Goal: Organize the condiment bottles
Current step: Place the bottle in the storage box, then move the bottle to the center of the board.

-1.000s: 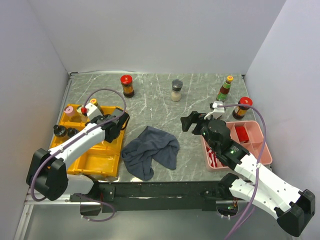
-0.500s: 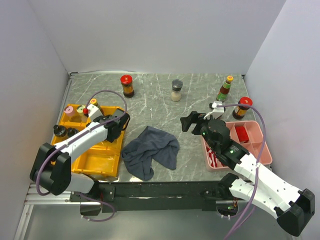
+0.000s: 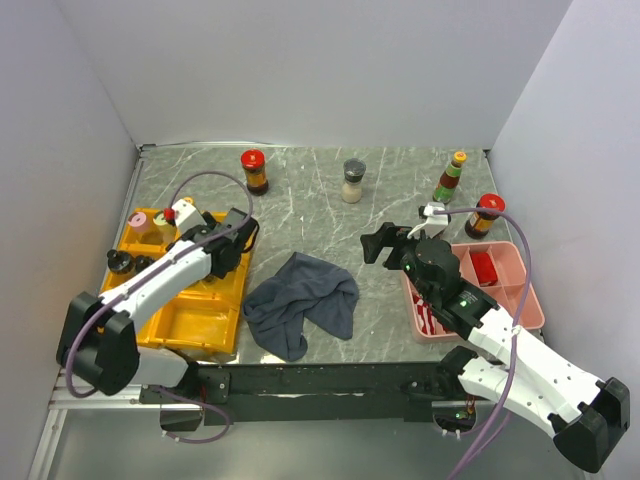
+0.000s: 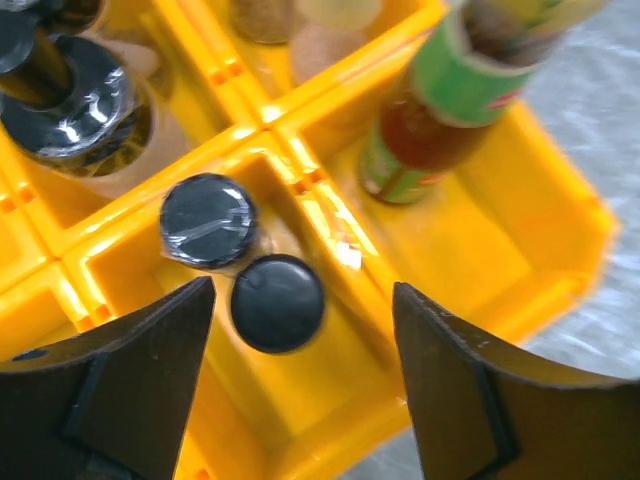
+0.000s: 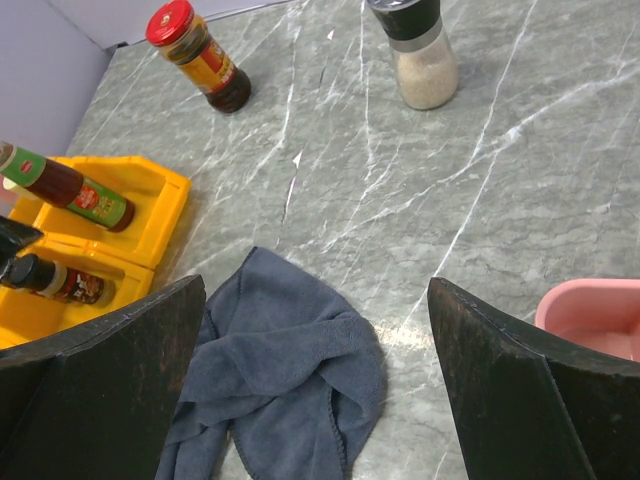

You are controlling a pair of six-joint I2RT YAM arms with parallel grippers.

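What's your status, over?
Both open, empty: left gripper over yellow tray, right gripper above table. Four bottles loose on table. Cloth beside yellow tray.

Pairs white shells with black joints and bases on left arm (image 3: 150, 285) and right arm (image 3: 525, 365) alike. Trails a purple cable (image 3: 207, 178) along each. Glows green at small lights (image 3: 462, 297) on the right arm's black wrist housing. Ends in broad, matte black, wedge-shaped fingers (image 4: 110, 400).

cloth (image 3: 303, 300) blocks table (image 3: 310, 205) centre, bare marble behind it, bottles (image 4: 208, 220) crowd yellow tray (image 3: 195, 325)
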